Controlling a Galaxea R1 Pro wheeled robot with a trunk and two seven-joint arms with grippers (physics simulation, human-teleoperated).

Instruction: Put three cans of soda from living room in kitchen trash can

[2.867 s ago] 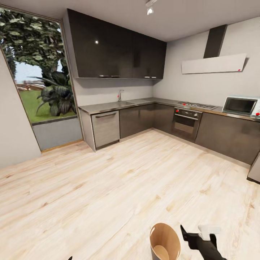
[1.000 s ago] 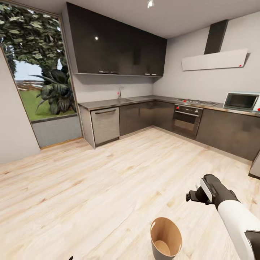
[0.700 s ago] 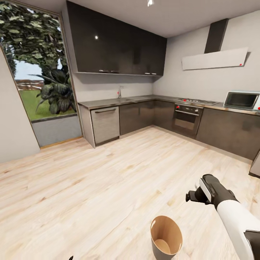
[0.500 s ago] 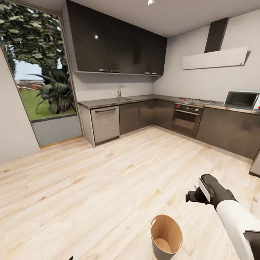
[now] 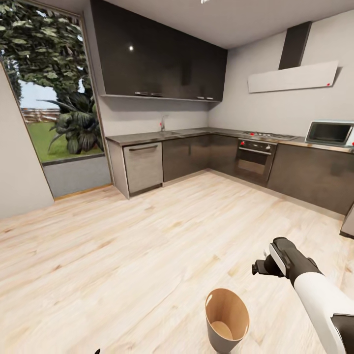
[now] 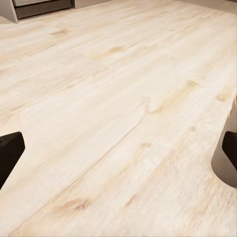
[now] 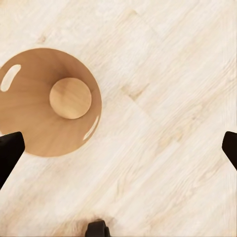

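Whereas the head view of about three seconds earlier showed the right arm low beside the tash can, the right tool now stands raised above the floor, near the can and clear of its rim. In the right wrist view its two fingertips sit at opposite picture edges, spread wide with nothing between them. The tash can lies below and off to one side; its interior shows a bare bottom, with no soda can visible inside. The left tool's fingertips are likewise spread apart and empty over the floor, and the tash can wall appears at the frame edge. The slight picture shift is attributed to camera motion. Judgement: no can is deposited; the robot must still fetch from the living room.
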